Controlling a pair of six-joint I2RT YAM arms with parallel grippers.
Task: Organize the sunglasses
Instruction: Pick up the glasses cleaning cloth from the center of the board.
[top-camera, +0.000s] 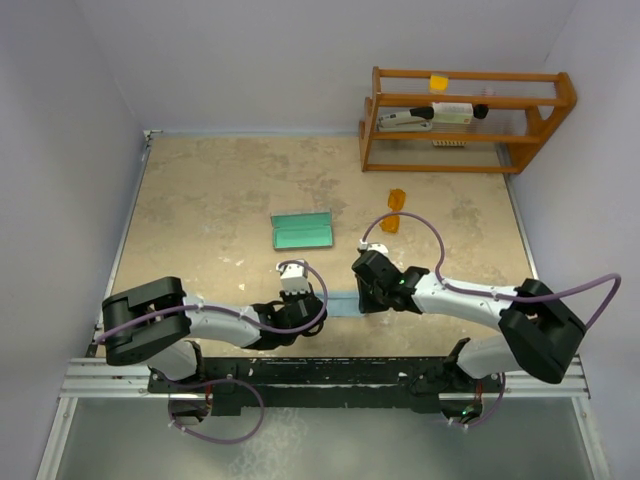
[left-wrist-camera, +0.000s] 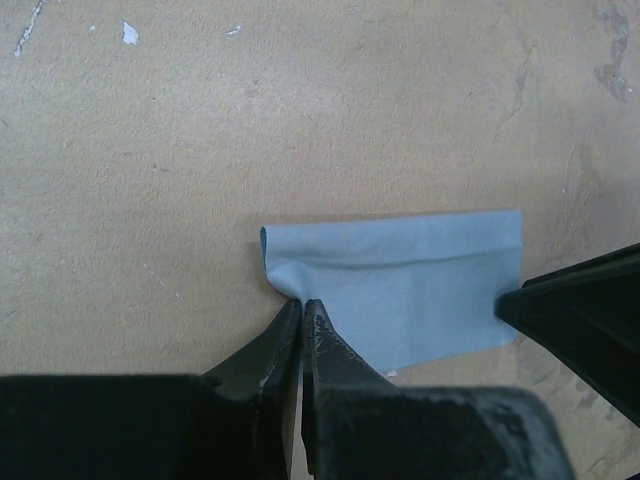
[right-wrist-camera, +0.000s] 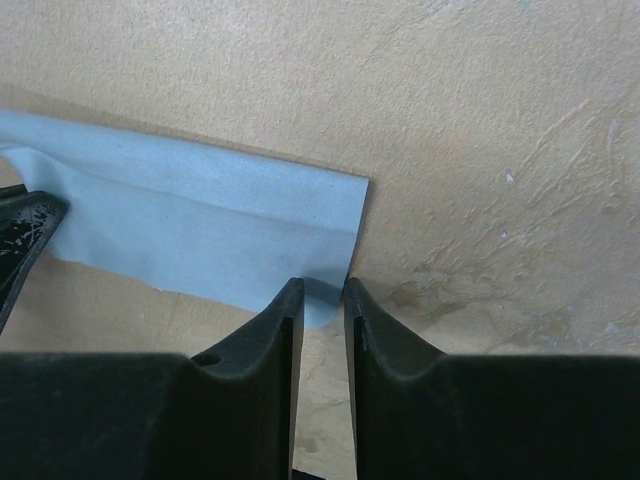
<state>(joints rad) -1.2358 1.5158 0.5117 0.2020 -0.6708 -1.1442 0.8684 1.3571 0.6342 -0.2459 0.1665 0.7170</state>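
The orange sunglasses (top-camera: 394, 210) lie on the table right of centre, far from both grippers. The grey case (top-camera: 303, 231) lies open, green lining up, left of them. A light blue cloth (top-camera: 342, 303) lies folded between my grippers. My left gripper (top-camera: 322, 303) is shut on the cloth's left corner (left-wrist-camera: 410, 280), which puckers at the tips (left-wrist-camera: 301, 303). My right gripper (top-camera: 358, 300) is down at the cloth's right corner (right-wrist-camera: 200, 230), its jaws a narrow gap apart (right-wrist-camera: 323, 290) with the corner between them.
A wooden rack (top-camera: 465, 120) stands at the back right with a white and black object (top-camera: 440, 113) on its shelf. Walls close the table on the left, the back and the right. The arm bases sit at the near edge.
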